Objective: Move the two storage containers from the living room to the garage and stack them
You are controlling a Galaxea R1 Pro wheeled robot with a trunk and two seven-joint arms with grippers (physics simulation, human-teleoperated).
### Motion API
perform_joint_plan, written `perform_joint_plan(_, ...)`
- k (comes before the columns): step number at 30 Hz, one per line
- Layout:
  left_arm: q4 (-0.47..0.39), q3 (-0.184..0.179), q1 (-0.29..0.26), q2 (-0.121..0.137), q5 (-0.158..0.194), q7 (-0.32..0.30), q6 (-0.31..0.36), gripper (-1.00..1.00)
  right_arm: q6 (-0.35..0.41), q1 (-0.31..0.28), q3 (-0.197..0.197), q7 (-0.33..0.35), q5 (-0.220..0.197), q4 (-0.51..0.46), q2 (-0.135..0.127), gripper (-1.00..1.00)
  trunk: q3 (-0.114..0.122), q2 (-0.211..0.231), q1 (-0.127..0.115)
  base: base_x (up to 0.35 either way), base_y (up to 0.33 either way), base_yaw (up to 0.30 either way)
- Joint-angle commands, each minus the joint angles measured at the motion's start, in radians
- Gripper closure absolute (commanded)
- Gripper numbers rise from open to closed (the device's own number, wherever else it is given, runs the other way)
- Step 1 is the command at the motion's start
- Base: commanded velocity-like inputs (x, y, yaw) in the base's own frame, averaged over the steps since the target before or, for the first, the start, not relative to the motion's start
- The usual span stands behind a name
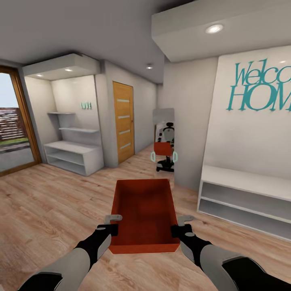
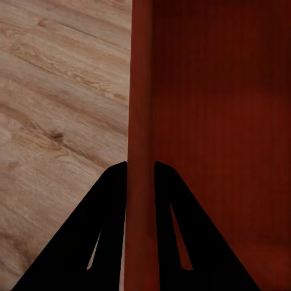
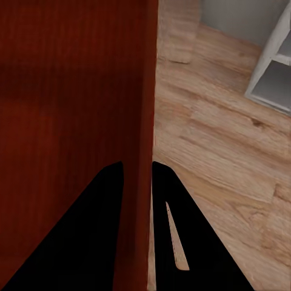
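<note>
One orange-red storage container (image 1: pixel 145 210) hangs lidless and empty over the light wood-plank flooring (image 1: pixel 48 202), carried between both arms in the head view. My left gripper (image 1: pixel 114 221) is shut on its left wall, and my right gripper (image 1: pixel 182 221) is shut on its right wall. In the left wrist view the two black fingers (image 2: pixel 91 242) pinch the red wall (image 2: pixel 140 91) of the container. The right wrist view has the right gripper (image 3: pixel 137 170) clamping the opposite wall (image 3: pixel 142 73) the same way. The second container, the garage and its concrete floor are out of view.
Ahead, a hallway holds an orange-wood door with pale stripes (image 1: pixel 123 121) and a mirror (image 1: pixel 163 139) reflecting the robot with the bin. White shelving (image 1: pixel 72 155) stands at the left beside a wood-framed glass door (image 1: pixel 16 121). A low white bench shelf (image 1: pixel 242 198) lines the right wall.
</note>
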Motion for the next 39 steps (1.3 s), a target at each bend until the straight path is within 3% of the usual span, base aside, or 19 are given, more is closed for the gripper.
perform_joint_plan(1,-0.005,0.034,-0.001,-0.001,0.054,0.010,0.007,1.00,-0.004,-0.001,-0.030,-0.003,0.002,0.002,0.004,1.00,-0.001,-0.001,0.001,0.325,0.000,0.271)
perform_joint_plan(13,-0.005,0.034,-0.001,-0.001,0.054,0.010,0.007,1.00,-0.004,-0.001,-0.030,-0.003,0.002,0.001,0.004,1.00,-0.001,-0.001,0.001,0.325,0.000,0.263)
perform_joint_plan(28,-0.005,0.034,-0.001,-0.001,0.054,0.010,0.007,1.00,-0.005,-0.001,-0.029,-0.002,0.001,0.002,0.004,1.00,-0.001,-0.001,0.001,0.325,0.000,0.017)
perform_joint_plan(39,-0.005,0.034,-0.001,-0.001,0.054,0.010,0.007,1.00,-0.005,-0.001,-0.030,-0.001,0.002,0.001,0.004,1.00,-0.001,-0.001,0.001,0.325,0.000,0.247)
